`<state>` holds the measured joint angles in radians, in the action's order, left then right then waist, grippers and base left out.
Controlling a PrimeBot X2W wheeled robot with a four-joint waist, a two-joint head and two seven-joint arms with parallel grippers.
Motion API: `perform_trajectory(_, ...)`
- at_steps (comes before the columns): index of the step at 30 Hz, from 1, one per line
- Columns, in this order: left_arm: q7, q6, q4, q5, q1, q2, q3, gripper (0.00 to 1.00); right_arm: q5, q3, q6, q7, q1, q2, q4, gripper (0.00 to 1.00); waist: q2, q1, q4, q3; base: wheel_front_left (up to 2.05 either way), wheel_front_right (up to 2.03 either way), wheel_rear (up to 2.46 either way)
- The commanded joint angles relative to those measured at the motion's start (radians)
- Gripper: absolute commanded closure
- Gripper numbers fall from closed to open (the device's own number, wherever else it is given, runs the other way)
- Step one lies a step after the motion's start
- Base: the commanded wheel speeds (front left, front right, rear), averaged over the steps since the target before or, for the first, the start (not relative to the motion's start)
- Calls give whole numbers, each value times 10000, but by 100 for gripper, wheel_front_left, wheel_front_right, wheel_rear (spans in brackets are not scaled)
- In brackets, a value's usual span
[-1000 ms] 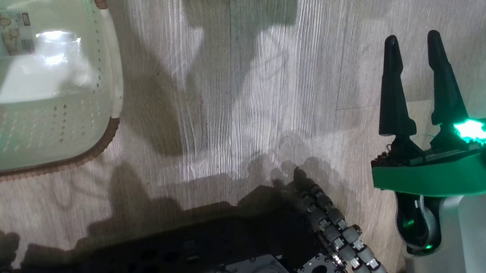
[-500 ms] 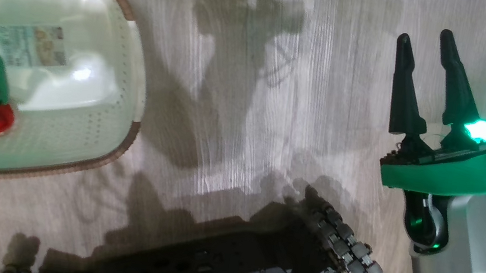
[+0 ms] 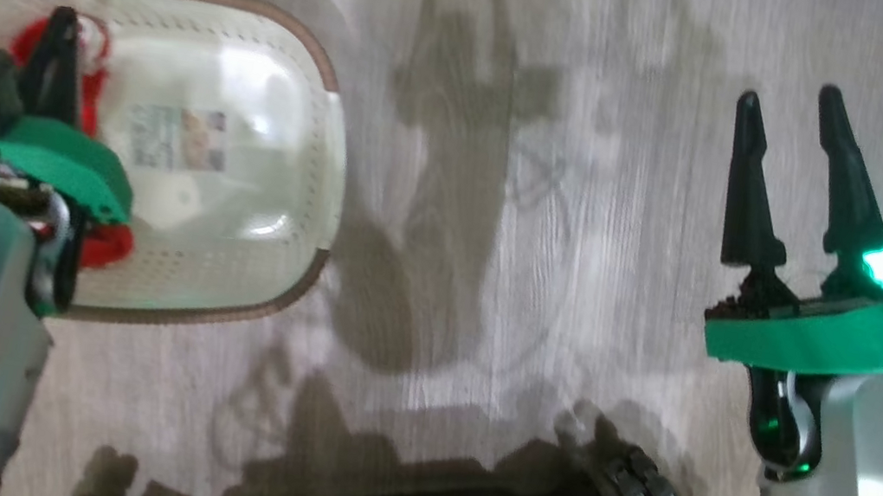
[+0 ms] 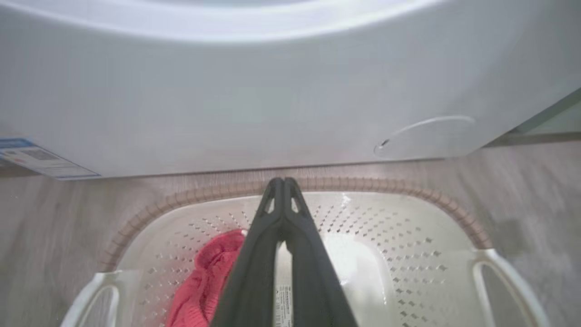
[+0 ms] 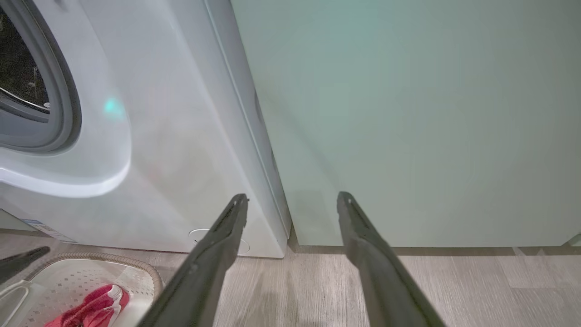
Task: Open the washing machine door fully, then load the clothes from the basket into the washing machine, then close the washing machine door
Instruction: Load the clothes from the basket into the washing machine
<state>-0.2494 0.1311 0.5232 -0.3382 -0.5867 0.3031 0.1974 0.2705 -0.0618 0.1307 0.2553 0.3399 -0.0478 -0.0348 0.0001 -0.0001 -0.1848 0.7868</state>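
The basket (image 4: 408, 188) sits just before the washing machine (image 4: 272, 91), likely for short carries, the clothes (image 4: 204, 272) lying in it beside the left claw (image 4: 283, 182), pressed together and seemingly empty, while the right claw (image 3: 787, 103) hangs spread apart.

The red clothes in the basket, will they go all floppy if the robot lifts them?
Probably floppy: the red clothes lie crumpled in soft folds inside the basket, so they should droop. They are likely light too, being one bundle that fills only the left side. The fabric looks matte, not shiny, so it is probably not slippery.
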Motion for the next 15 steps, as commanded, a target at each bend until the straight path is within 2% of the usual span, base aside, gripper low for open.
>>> perform_trajectory(1,-120,105,-612,-44,474,176,-340,100,-89,-81,0,64,-443,-24,233,0,-1,1,420,-562,0,0,0)
perform_trajectory(3,-121,170,-1428,-93,869,64,-392,100,-196,-15,0,63,-529,-24,206,0,-1,1,578,-906,0,0,0)
perform_trajectory(4,-121,228,-1796,-107,1052,16,-418,71,-248,21,0,47,-573,-24,203,0,-1,1,652,-1061,0,0,0)
perform_trajectory(5,-121,273,-2131,-136,1210,-48,-444,25,-298,66,0,27,-614,-24,201,0,-1,1,733,-1237,0,0,0)
perform_trajectory(6,-122,317,-2463,-146,1366,-87,-466,0,-347,94,0,-15,-648,-24,210,0,-1,1,795,-1393,0,0,0)
perform_trajectory(15,-123,409,-4822,-293,2284,-347,-627,0,-694,323,0,-511,-940,-24,451,0,-1,1,1238,-2694,0,0,0)
